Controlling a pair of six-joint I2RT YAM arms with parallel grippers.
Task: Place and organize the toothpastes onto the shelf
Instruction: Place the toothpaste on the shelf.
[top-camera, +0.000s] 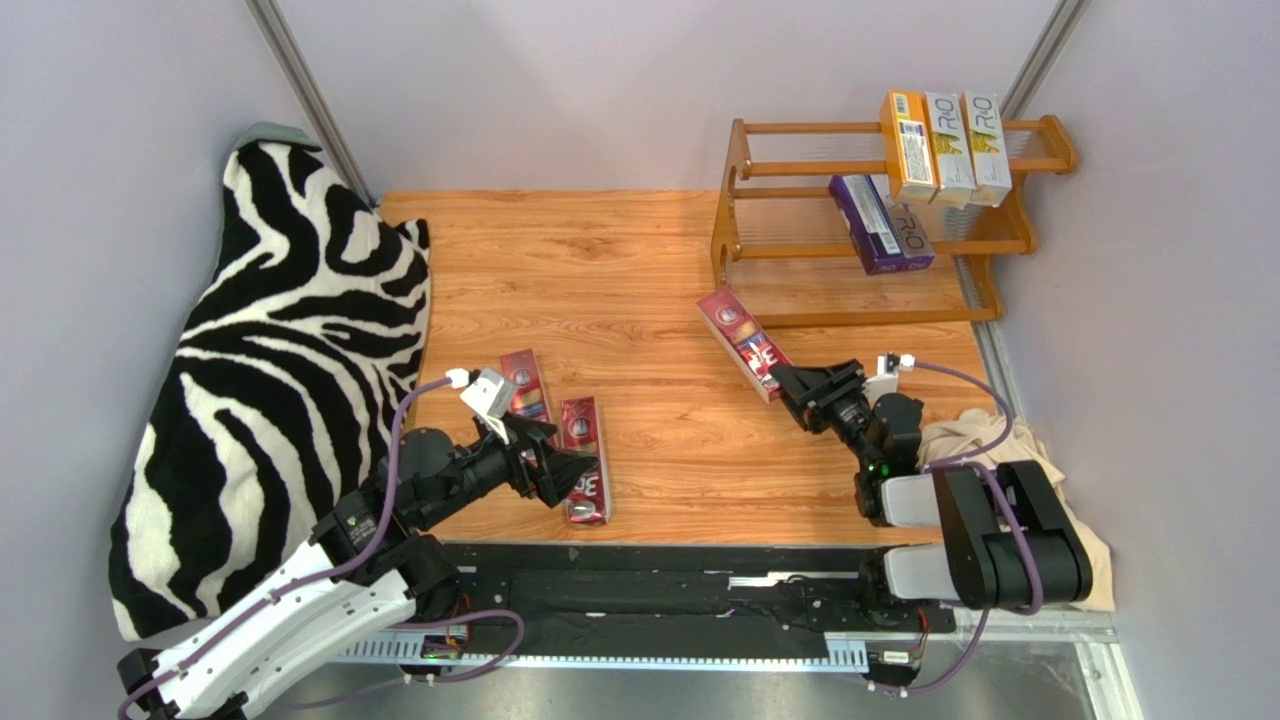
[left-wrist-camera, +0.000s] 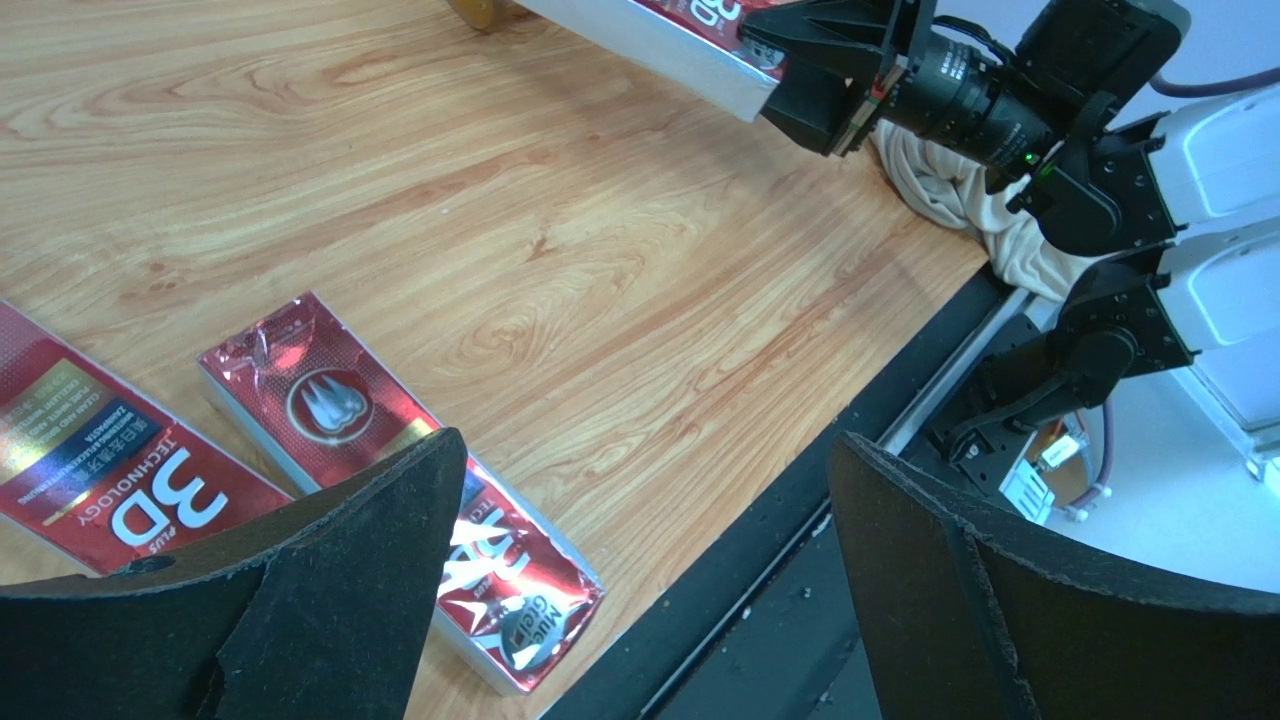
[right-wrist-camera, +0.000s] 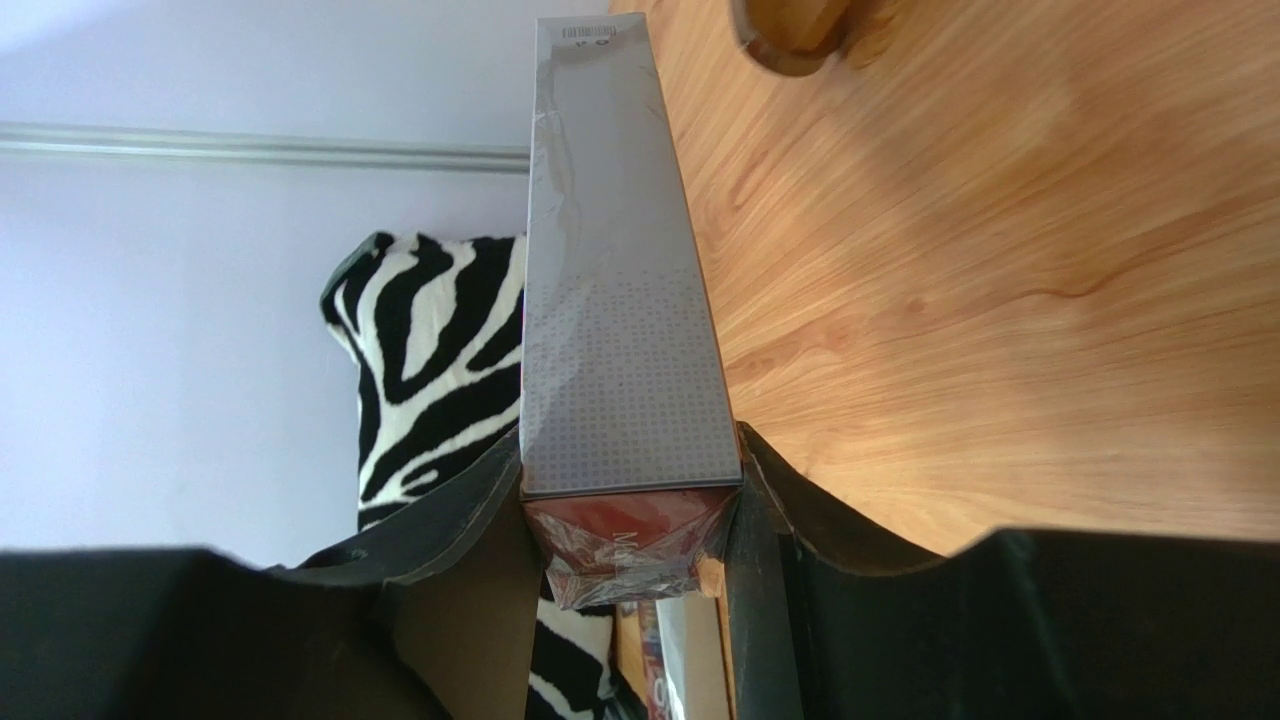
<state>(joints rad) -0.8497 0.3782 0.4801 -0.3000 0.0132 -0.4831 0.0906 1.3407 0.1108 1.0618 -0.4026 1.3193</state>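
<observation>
A red toothpaste carton (top-camera: 742, 341) is pinched at its near end by the right jaws and held low over the wooden counter (top-camera: 631, 270), its far tip close to the near left foot of the shelf (top-camera: 732, 210). Because only one end is gripped, the carton could swing or slip when it is lifted, and its free tip could be caught on the shelf's side panel or a rod. Two purple cartons (top-camera: 879, 222) on the middle tier and three upright cartons (top-camera: 947, 146) on the top tier could be knocked if the approach is crowded. The left jaws are spread wide, holding nothing, above two red cartons (top-camera: 585, 458) lying flat near the counter's near left. A zebra-striped cloth (top-camera: 286, 360) is draped at the left, and a beige cloth (top-camera: 992, 443) is bunched by the right arm.
</observation>
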